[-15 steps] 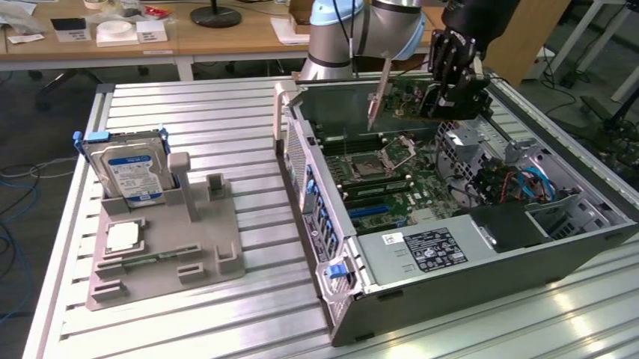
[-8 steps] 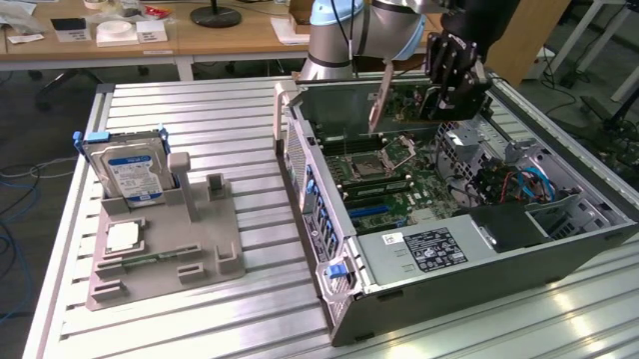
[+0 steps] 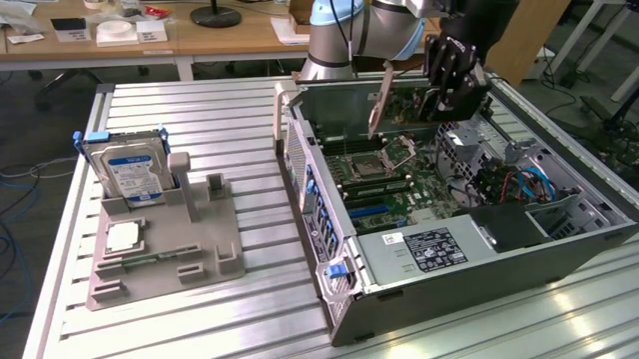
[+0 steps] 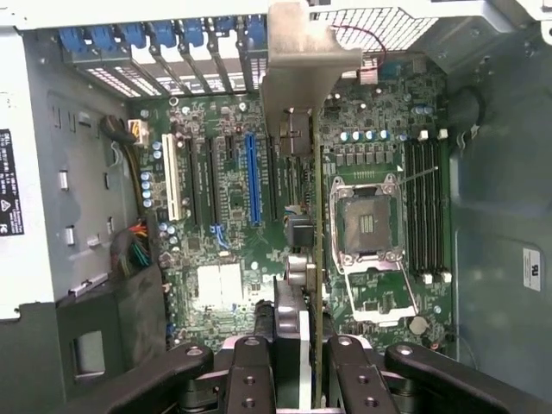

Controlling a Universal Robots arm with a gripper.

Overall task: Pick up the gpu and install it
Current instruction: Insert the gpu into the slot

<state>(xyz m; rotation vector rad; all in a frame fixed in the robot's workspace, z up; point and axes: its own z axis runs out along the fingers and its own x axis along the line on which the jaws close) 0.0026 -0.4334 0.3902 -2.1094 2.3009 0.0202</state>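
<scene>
Slotted aluminium desk point(image 3: 200, 112) beneath it all, the gpu point(image 3: 405, 101) hangs inside the open computer case point(image 3: 559, 247) above the motherboard point(image 3: 399, 202). It stands on its thin edge, its long axis roughly level along the board, with its metal bracket point(image 4: 302, 69) pointing toward the case's rear wall. The hand point(image 3: 451, 97) is narrowed on the card's other end, fingers point(image 4: 254, 366) against both faces, with the card's edge over the strip between the expansion slots point(image 4: 252, 172) and the CPU socket point(image 4: 366, 224). Well apart, on the exterior view's left, a grey holder point(image 3: 170, 254) carries a blue-labelled hard drive point(image 3: 130, 168).
</scene>
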